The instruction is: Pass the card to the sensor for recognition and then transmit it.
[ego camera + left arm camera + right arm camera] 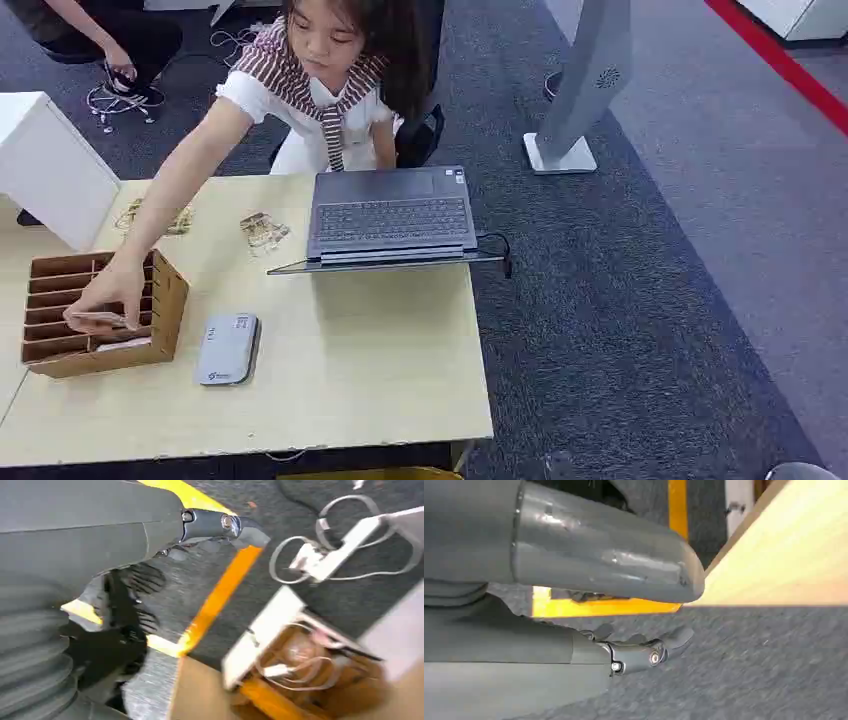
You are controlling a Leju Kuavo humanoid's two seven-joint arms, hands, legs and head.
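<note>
1. The left robot hand, seen in the left wrist view, hangs low over grey carpet with a yellow floor stripe. Its thumb points out and its dark fingers spread loosely with nothing between them, so it holds nothing.

2. The right robot hand, seen in the right wrist view, also hangs beside the pale edge of the tabletop, over carpet. The thick thumb is stretched out and the darker fingers lie apart below it, empty.

3. In the head view neither arm reaches over the tabletop, so I judge that the robot has not yet begun its part of the task.

4. On the tabletop, at the robot's left, stands a slotted wooden card holder. A person's hand reaches into it, with what looks like a thin card at the fingertips; whether the card is being set in or taken out I cannot tell.

5. Just beside the holder, toward the middle, lies a small grey box, probably the card sensor. It lies flat, with nothing on it.

6. Farther back sits an open laptop, its cable trailing off the right edge, and some small patterned pieces lie near it.

7. Judged from this, nothing is done yet: the card must still be picked up, held to the sensor, then passed on.
</note>
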